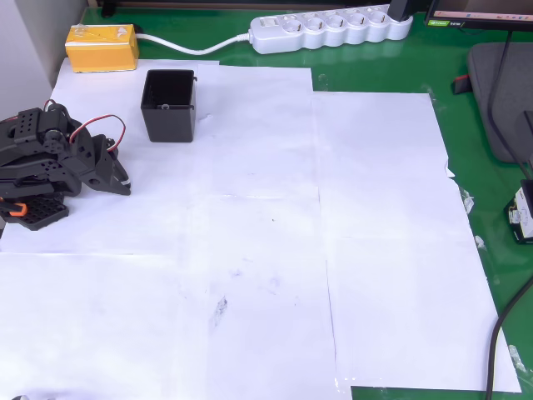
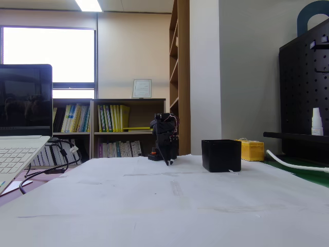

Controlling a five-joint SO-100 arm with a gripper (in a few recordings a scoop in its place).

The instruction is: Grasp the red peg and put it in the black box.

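A table covered with a green mat [image 1: 391, 71] is overlaid by several large white paper sheets [image 1: 250, 250] — taped edge to edge, lightly smudged with grey marks near the middle. In the overhead view the black robot arm [image 1: 50, 162] sits folded at the left edge of the paper, its gripper [image 1: 123, 185] pointing right and resting low over the sheet; the jaws look drawn together with nothing seen between them. The black box [image 1: 169, 106] stands upright and open-topped just above and to the right of the arm, apart from it. A yellow box [image 1: 102, 47] lies beyond it at the top left, and a white power strip [image 1: 331, 30] runs along the top edge. The red peg cannot be made out; a pale speck on the box's near rim is too small to identify.

In the fixed view — taken low, at table height — the black box [image 2: 221, 155] sits right of the arm [image 2: 164, 138]. Behind are bookshelves [image 2: 110, 126], a bright window [image 2: 49, 54], a laptop [image 2: 20, 128] at left and a black pegboard [image 2: 304, 92] at right.
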